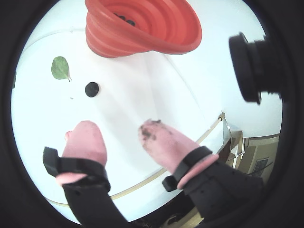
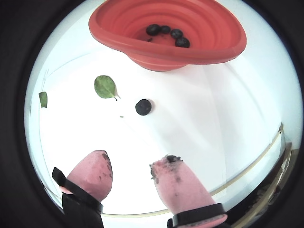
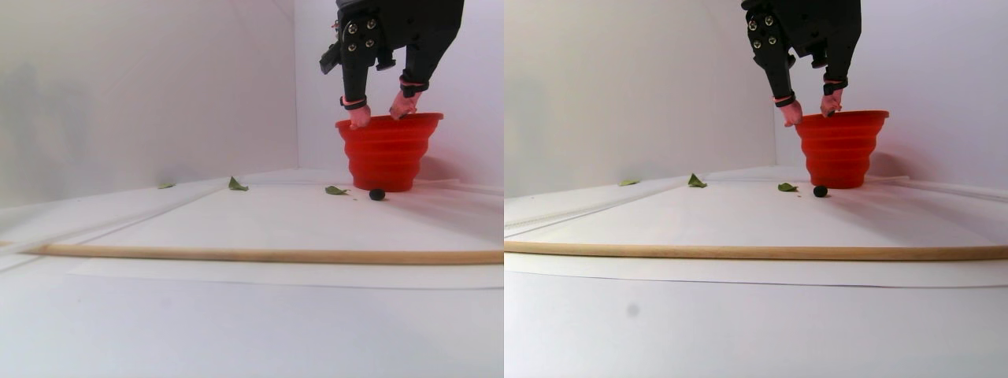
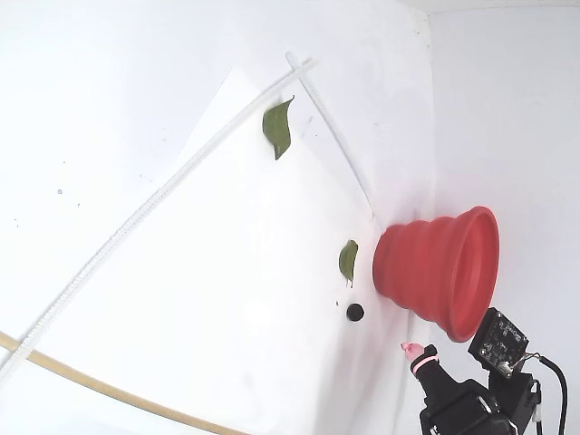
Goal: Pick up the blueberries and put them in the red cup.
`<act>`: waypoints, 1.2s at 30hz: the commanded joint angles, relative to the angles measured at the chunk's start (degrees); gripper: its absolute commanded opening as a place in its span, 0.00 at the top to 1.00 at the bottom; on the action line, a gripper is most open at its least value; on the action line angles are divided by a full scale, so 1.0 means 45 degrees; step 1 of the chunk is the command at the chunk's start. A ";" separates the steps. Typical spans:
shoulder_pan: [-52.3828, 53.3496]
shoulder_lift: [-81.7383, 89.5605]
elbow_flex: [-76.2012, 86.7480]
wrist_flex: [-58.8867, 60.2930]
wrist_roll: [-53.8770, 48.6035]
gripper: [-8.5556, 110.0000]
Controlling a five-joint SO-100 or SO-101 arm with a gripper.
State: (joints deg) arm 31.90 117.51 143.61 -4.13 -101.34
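Gripper [image 2: 130, 171] w/ two pink-tipped fingers [image 2: 92, 178], spread apart and holding nothing — bare white surface shows between them in both wrist views. Dark smudges mark the fingertips, esp. the right-hand one in a wrist view [image 1: 154, 133].

Red cup [image 2: 190, 54] stands upright on the white table [image 2: 199, 133], ribbed and stepped, wide rim up. Four blueberries [image 2: 166, 33] lie together at its bottom, seen in a wrist view; in a wrist view [image 1: 124, 20] only a dark patch of them shows past the rim.

One loose blueberry [image 2: 143, 107] rests on the table, just in front of the cup's base and apart from it; it lies betw. the cup and the fingers, nearer the cup. Same berry in the stereo pair view [image 3: 377, 194] sits beside the cup's foot.

In the stereo pair view the gripper [image 3: 381, 110] hangs at rim height on the near side of the cup [image 3: 388, 157], fingertips level w/ the rim; contact cannot be told.

Green leaf [image 2: 105, 87] lies left of the loose berry in a wrist view — a second leaf [image 2: 43, 99] farther left. A thin wooden strip [image 3: 252, 255] crosses the foreground in the stereo pair view.
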 commanded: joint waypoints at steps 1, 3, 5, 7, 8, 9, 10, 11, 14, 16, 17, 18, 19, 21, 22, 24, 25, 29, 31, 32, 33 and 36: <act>-0.0020 0.0312 -0.0176 -0.1055 0.0000 0.79; 0.0020 -0.0117 -0.0078 -0.1602 -0.0098 0.79; 0.0059 -0.0547 -0.0117 -0.1953 -0.0117 0.79; 0.0059 -0.0918 -0.0137 -0.2344 -0.0137 0.79; 0.0059 -0.1094 -0.0137 -0.2520 -0.0137 0.79; 0.0059 -0.1270 -0.0137 -0.2656 -0.0137 0.79; 0.0059 -0.1445 -0.0137 -0.2812 -0.0137 0.79; 0.0078 -0.1621 -0.0156 -0.2969 -0.0117 0.79; 0.0098 -0.2051 -0.0293 -0.3223 0.0000 0.79; 0.0098 -0.2363 -0.0352 -0.3418 0.0039 0.79; 0.0098 -0.2559 -0.0371 -0.3574 0.0039 0.79; 0.0117 -0.2793 -0.0430 -0.3730 0.0039 0.79; 0.0137 -0.3066 -0.0469 -0.3965 0.0020 0.79; 0.0176 -0.3555 -0.0645 -0.4336 0.0039 0.79; 0.0176 -0.3750 -0.0723 -0.4453 0.0059 0.79; 0.0195 -0.4082 -0.0898 -0.4648 0.0117 0.79; 0.0195 -0.4219 -0.0996 -0.4727 0.0137 0.79; 0.0195 -0.4668 -0.1348 -0.4902 0.0312 0.79; 0.0215 -0.4980 -0.1543 -0.5098 0.0391 0.79; 0.0234 -0.5176 -0.1641 -0.5234 0.0410 0.79; 0.0254 -0.5352 -0.1699 -0.5410 0.0430 0.79; 0.0293 -0.5742 -0.1875 -0.5664 0.0527 0.79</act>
State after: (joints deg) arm 31.90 91.32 139.39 -27.33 -99.32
